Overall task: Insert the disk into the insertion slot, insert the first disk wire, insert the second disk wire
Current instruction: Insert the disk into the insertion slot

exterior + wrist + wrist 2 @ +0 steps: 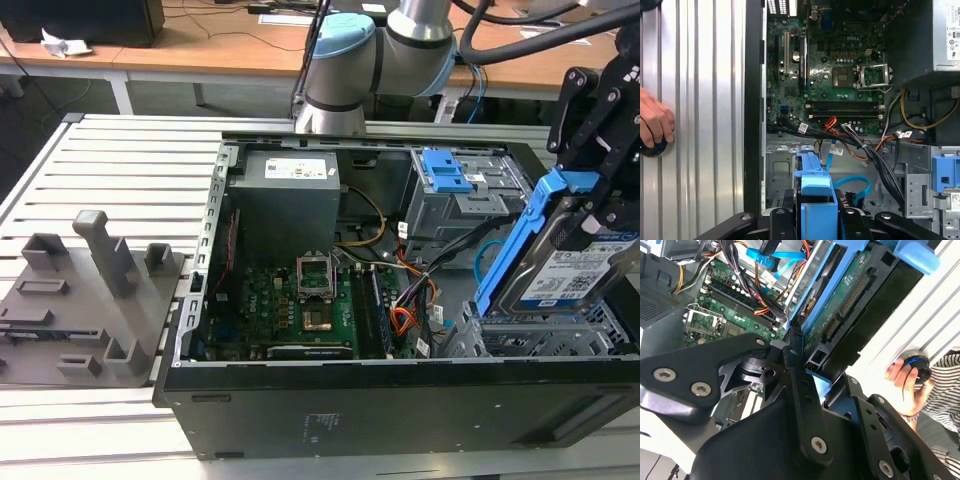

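My gripper (592,200) is shut on the disk (568,268), a silver drive with a white-and-blue label in a bright blue carrier (522,238). The disk hangs steeply tilted, with its low end just above the insertion slot (540,338), the low grey perforated cage at the case's front corner on the exterior view's right. In the first wrist view the carrier's handle (812,197) sits between my gripper's arms. The drive's green circuit side (850,295) faces the second wrist view. The second disk wire (487,262) (854,186), light blue, loops loose beside the cage. I cannot tell which cable is the first disk wire.
A taller grey bay with a blue latch (462,188) stands behind the cage. Black and orange cables (860,147) cross between the motherboard (290,300) and the cage. A grey fixture block (90,290) lies on the slatted table. A person's hand (655,122) rests on a button.
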`<state>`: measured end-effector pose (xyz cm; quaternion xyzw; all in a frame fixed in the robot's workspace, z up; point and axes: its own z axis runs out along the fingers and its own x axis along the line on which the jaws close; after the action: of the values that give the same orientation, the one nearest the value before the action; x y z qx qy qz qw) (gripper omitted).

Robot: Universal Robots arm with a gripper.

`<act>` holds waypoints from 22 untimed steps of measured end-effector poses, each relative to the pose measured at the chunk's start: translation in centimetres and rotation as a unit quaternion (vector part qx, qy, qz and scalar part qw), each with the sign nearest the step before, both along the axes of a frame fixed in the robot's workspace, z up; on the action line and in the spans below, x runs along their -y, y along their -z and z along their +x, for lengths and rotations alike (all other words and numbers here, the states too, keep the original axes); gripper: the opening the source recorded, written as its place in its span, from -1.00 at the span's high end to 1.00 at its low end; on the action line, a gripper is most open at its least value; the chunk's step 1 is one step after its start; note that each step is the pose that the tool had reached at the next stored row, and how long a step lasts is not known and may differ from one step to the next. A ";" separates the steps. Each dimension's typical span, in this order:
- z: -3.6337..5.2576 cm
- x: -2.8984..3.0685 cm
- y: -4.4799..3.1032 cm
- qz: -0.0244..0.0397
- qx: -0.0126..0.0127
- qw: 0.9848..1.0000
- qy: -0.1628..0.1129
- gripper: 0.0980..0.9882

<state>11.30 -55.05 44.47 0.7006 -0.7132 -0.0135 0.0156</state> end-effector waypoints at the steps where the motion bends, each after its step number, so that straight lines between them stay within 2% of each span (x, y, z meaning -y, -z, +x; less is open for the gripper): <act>1: 0.00 0.00 0.10 0.000 0.000 1.000 0.000 0.40; 12: 0.09 0.00 1.89 0.000 -0.001 1.000 0.000 0.40; 18: 0.11 0.00 3.84 0.000 -0.001 1.000 0.000 0.40; 20: 0.11 0.00 4.33 0.000 -0.001 1.000 0.000 0.40; 22: 0.11 0.00 4.43 0.000 -0.001 1.000 0.000 0.40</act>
<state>11.41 -55.05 40.04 0.7007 -0.7131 -0.0143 0.0166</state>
